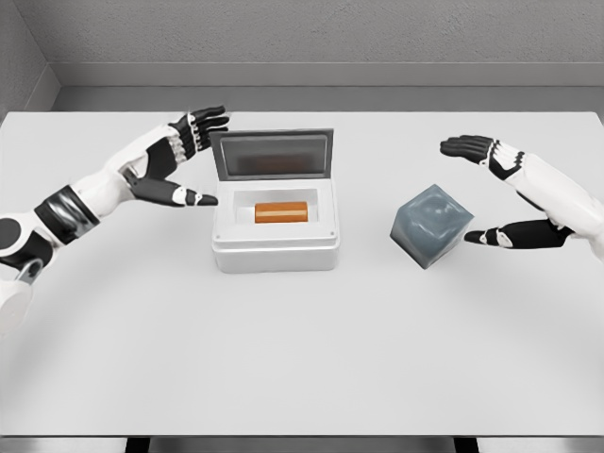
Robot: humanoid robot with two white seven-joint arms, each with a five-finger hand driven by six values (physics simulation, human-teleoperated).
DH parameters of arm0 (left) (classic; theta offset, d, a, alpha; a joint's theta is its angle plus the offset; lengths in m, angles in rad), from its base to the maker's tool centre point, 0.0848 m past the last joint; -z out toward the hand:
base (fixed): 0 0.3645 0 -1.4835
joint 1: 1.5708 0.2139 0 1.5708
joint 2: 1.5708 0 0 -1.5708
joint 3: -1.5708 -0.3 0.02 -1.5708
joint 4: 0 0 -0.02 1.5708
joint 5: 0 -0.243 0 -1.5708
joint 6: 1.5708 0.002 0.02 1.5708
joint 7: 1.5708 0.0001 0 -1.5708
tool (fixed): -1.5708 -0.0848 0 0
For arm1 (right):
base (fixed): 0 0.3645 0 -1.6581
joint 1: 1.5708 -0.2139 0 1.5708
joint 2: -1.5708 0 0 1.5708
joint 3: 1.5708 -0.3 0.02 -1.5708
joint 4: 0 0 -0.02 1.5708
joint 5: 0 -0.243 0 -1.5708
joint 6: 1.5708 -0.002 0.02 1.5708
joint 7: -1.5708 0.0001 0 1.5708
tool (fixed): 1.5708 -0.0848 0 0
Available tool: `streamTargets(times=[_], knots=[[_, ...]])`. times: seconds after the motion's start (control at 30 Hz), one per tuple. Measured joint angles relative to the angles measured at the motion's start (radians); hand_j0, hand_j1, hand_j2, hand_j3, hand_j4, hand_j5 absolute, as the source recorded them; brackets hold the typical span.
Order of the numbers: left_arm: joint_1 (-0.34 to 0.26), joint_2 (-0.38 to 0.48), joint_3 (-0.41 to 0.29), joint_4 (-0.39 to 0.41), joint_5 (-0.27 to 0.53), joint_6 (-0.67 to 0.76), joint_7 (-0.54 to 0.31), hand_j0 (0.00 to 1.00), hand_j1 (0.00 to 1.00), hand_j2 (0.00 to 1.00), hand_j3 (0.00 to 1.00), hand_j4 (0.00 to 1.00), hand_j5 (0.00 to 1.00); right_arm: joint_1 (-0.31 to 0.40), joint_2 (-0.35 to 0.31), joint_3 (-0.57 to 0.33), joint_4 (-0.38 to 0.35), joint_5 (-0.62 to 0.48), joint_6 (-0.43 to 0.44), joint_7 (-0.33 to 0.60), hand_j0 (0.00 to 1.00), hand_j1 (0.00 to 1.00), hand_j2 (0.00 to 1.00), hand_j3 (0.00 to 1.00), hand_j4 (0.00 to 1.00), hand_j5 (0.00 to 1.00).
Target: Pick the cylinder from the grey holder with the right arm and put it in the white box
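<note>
orange cylinder [281, 211] lies in white box [275, 247]; right robot hand [510, 193] spread wide beside grey holder [431, 225].

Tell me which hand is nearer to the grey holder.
Right. The right hand is open just beside the grey holder, its fingers flanking the holder's right side without touching. The left hand is open far off, across the white box.

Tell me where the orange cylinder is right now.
In the head view, the orange cylinder lies on its side inside the open white box, left of the grey holder.
</note>
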Motion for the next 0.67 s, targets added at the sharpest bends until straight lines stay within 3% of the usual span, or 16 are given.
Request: streamTargets(times=[0.2,0.4,0.67], knots=[[0.037,0.016,0.025,-0.027,0.000,-0.002,0.000,1.00,1.00,1.00,1.00,1.00,1.00,0.000,0.003,-0.003,-0.001,0.000,0.000,0.000,1.00,1.00,1.00,1.00,1.00,1.00],[0.063,0.046,0.101,-0.036,0.000,-0.004,0.001,1.00,1.00,1.00,1.00,1.00,1.00,0.003,0.004,-0.003,-0.001,0.000,0.000,0.000,1.00,1.00,1.00,1.00,1.00,1.00],[0.106,0.131,0.218,0.038,-0.001,-0.004,0.001,1.00,1.00,1.00,1.00,1.00,1.00,0.008,0.004,-0.004,-0.001,0.000,0.000,0.000,1.00,1.00,1.00,1.00,1.00,1.00]])
